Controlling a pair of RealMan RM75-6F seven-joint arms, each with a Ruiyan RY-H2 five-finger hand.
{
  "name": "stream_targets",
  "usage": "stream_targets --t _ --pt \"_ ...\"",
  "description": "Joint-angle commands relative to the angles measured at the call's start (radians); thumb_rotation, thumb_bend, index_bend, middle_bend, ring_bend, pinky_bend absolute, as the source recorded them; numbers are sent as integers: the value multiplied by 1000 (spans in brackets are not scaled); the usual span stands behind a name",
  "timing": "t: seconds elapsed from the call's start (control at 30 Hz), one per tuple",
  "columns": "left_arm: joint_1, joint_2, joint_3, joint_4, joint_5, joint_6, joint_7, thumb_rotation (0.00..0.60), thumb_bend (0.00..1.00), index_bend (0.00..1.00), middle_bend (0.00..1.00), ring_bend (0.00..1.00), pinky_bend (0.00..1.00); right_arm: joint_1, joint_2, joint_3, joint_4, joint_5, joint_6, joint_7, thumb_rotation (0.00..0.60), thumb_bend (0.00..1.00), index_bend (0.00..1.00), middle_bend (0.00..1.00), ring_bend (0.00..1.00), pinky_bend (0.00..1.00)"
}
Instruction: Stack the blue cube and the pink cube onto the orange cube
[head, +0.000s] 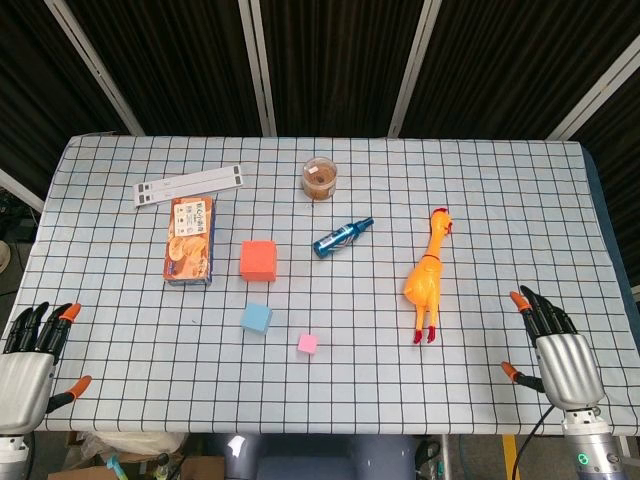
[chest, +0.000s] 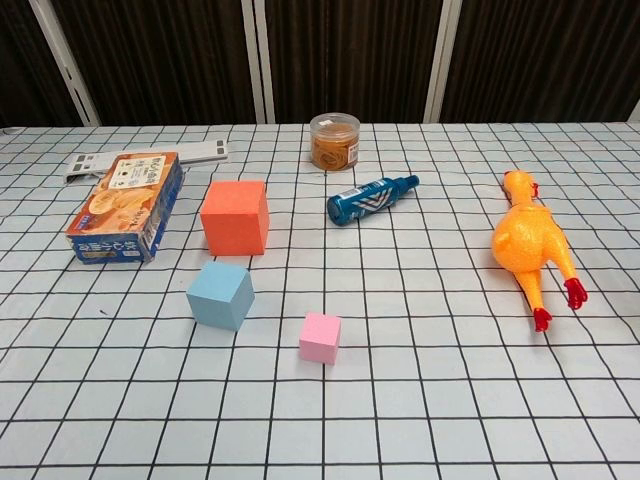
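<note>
The orange cube, the largest of the three, sits left of the table's middle. Just nearer me lies the light blue cube, and the small pink cube lies to its right, nearer the front edge. All three stand apart on the checked cloth. My left hand hovers at the front left corner, fingers spread, holding nothing. At the front right corner my right hand is likewise empty with its fingers apart. The chest view shows neither hand.
An orange snack box lies left of the orange cube. A blue bottle lies on its side to the right, with a rubber chicken beyond. A lidded jar and a white strip are at the back.
</note>
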Motion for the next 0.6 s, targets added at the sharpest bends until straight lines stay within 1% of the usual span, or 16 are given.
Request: stream_targets --t 0.03,0.23,0.43,0.6 --pt "-2 0 -2 -2 -2 -5 11 600 195 0 87 0 0 1 -1 -1 -1 -2 -1 -7 600 160 81 73 128 194" --pt "-3 -6 5 -12 8 -19 30 600 195 0 87 0 0 -3 -1 -8 -4 -11 2 -19 600 161 81 74 128 193" --pt "-11 -9 2 -13 4 -37 36 600 194 0 87 0 0 -6 2 -3 -8 -4 7 -19 600 160 81 73 128 194" --pt "-13 -9 2 -11 -8 -49 41 600 195 0 88 0 0 -7 3 -9 -5 2 -4 -21 600 160 81 74 128 194"
